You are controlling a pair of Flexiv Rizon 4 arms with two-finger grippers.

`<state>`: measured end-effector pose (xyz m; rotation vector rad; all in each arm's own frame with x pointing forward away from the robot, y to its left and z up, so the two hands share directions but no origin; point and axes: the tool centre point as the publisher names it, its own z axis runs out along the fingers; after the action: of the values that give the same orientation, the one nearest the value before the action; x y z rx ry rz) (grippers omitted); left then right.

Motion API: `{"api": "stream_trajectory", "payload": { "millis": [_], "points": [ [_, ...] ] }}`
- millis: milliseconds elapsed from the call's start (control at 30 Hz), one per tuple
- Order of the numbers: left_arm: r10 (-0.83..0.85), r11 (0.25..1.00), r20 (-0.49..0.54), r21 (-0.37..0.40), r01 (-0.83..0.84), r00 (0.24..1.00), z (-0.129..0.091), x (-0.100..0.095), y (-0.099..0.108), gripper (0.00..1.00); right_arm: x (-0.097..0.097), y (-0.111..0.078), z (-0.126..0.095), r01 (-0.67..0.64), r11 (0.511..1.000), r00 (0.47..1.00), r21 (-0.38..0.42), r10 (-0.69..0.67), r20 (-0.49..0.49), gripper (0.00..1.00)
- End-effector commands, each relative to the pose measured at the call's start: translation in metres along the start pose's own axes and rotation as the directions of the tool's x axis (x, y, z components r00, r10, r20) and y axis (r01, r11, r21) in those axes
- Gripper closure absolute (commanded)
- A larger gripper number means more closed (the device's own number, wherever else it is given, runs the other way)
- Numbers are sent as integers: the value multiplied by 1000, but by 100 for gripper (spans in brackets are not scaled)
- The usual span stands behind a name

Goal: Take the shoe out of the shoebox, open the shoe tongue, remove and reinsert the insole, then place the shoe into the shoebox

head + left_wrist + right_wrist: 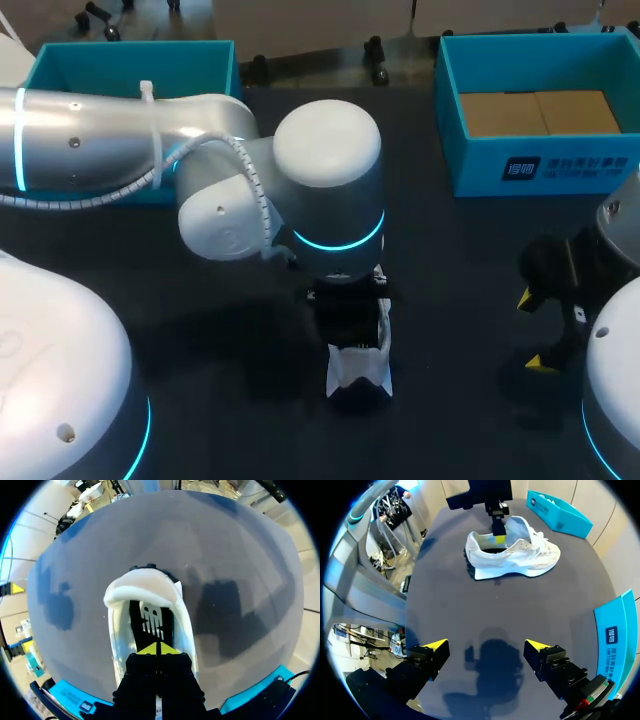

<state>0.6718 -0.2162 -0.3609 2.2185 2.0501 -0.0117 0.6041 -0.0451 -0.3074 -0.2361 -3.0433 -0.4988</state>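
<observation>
A white sneaker point(358, 368) lies on the dark table near the middle, also seen from the side as the sneaker point(512, 555) in the right wrist view. My left gripper point(156, 649) is shut, its yellow tips together inside the shoe's opening, right over the black insole point(150, 617). Whether the tips pinch the insole I cannot tell. In the head view the left gripper's black body shows below the left arm's wrist. My right gripper point(487, 647) stands open and holds nothing, at the right gripper point(538, 330) spot by the table's front right, well clear of the shoe.
A teal box point(130, 60) stands at the back left, partly behind my left arm. Another teal box point(500, 165) with brown cardboard inside stands at the back right. Bare dark tabletop point(450, 300) lies between the shoe and my right gripper.
</observation>
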Motion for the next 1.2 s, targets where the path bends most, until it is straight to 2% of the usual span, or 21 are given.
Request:
{"api": "stream_trajectory", "payload": {
  "millis": [33, 100, 167, 267, 667, 767, 867, 1000, 1167, 1200],
  "points": [
    [-9, 1000, -21, 5, 9, 1000, 5, -10, 4, 100, 2, 0, 0, 0, 1000, 1000, 1, 0, 4, 0],
    [-11, 1000, -24, 5, 11, 1000, 5, -10, 4, 77, 2, 0, 0, 0, 1000, 1000, 1, 0, 4, 0],
    [-9, 1000, -29, 4, 9, 1000, 4, -10, 3, 64, 2, 0, 0, 0, 1000, 1000, 1, 0, 4, 0],
    [-15, 1000, -40, 7, 15, 999, 1, -6, 1, 36, 2, 0, 0, 0, 1000, 1000, 1, 0, 4, 0],
    [-94, 995, -33, 24, 95, 995, -3, 8, -4, 29, 2, 0, 0, 0, 1000, 1000, 1, 0, 4, 0],
    [-105, 994, -34, 28, 106, 994, -1, 9, -2, 18, 2, 0, 0, 0, 1000, 1000, 1, 0, 4, 0],
    [-118, 993, -36, 28, 119, 992, 1, 9, 0, 15, 2, 0, 0, 0, 1000, 1000, 1, 0, 4, 0],
    [-122, 992, -38, 32, 124, 992, 3, 8, 2, 22, 2, 0, 0, 0, 1000, 1000, 1, 0, 4, 0],
    [-126, 991, -36, 35, 127, 991, 2, 4, 7, 12, 2, 0, 0, 0, 1000, 1000, 1, 0, 4, 0],
    [-126, 991, -35, 35, 127, 991, 1, 3, 9, 4, 2, 0, 0, 0, 1000, 1000, 1, 0, 4, 0]
  ]
}}
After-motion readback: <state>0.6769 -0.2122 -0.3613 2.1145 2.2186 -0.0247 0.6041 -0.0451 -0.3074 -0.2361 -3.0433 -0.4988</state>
